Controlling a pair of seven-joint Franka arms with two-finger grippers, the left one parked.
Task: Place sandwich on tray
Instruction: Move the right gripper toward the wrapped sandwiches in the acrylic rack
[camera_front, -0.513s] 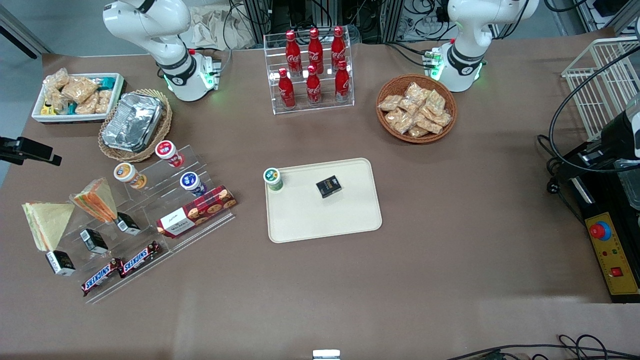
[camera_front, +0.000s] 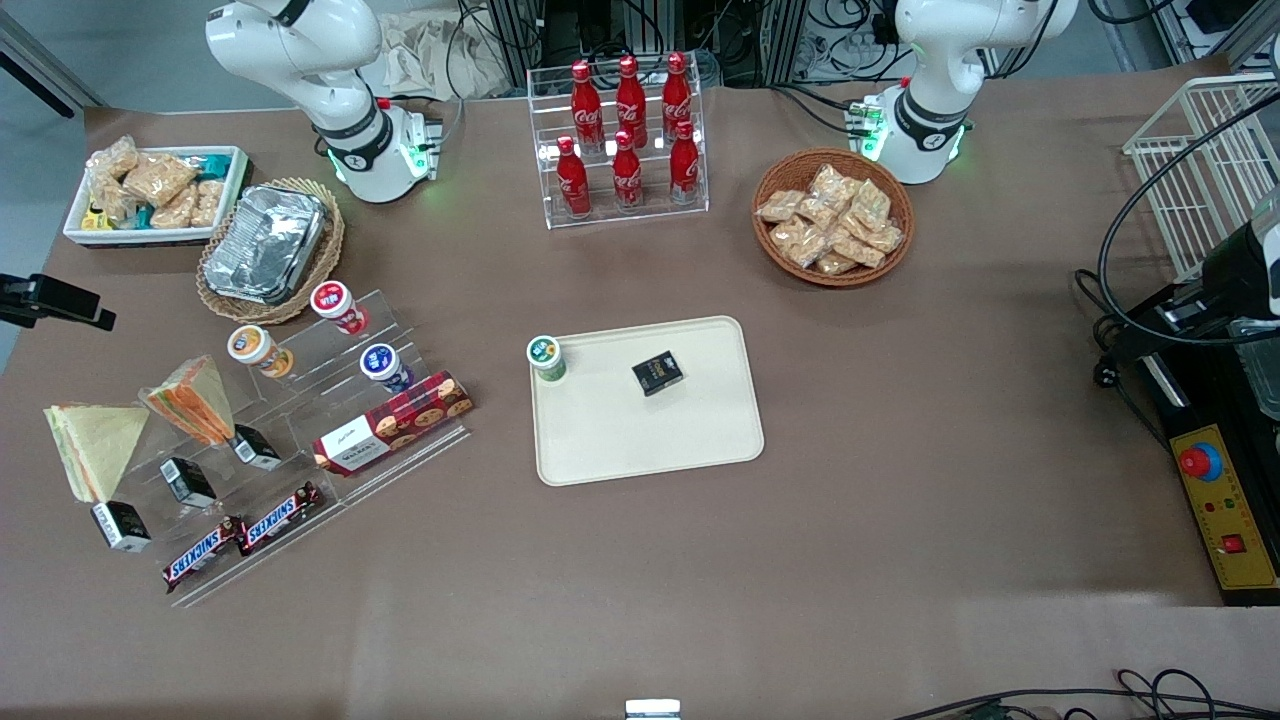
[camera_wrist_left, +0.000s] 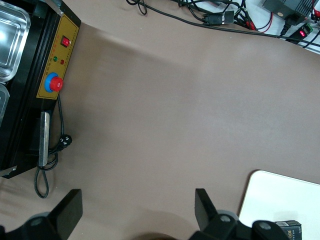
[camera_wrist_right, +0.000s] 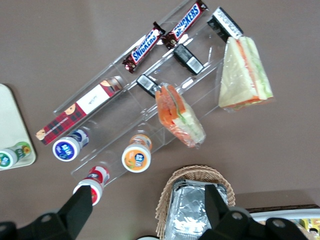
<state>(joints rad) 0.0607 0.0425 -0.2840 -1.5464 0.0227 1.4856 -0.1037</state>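
Surface: brown table (camera_front: 900, 520), bare toward the front camera; cables w/ plugs along its near edge, control box w/ red button (camera_front: 1225, 520) toward the parked arm's end.
Near row: two Snickers bars (camera_front: 243, 535) on the lowest step of a clear acrylic stand (camera_front: 300, 400), small black boxes just above them.
Sandwich: pale triangular wrapped sandwich (camera_front: 92, 448) leans at the working arm's end of the stand, red & green filling along its edge; a black box (camera_front: 121, 525) touches its near tip. Not on the tray.
Neighbour: orange-striped sandwich (camera_front: 192, 398) just beside it, one step farther up.
Tray: cream tray (camera_front: 650, 440) mid-table, well apart from the sandwich; holds a green-lidded cup (camera_front: 546, 357) at one corner and a dark box (camera_front: 657, 373).
Gripper: gripper (camera_wrist_right: 145, 210) hangs high at the front view's left edge, fingers (camera_wrist_right: 80, 207) spread wide, nothing between them. In the wrist view the sandwich (camera_wrist_right: 245, 75) lies well apart from the jaws, w/ the striped sandwich (camera_wrist_right: 179, 116) between.
Farther: foil tray (camera_front: 266, 243) in wicker basket, white snack bin (camera_front: 155, 195), Coke bottles rack (camera_front: 625, 140), basket of snack packs (camera_front: 832, 217).
Room: arm bases, wiring, white wire rack (camera_front: 1205, 150) at the table's edge.
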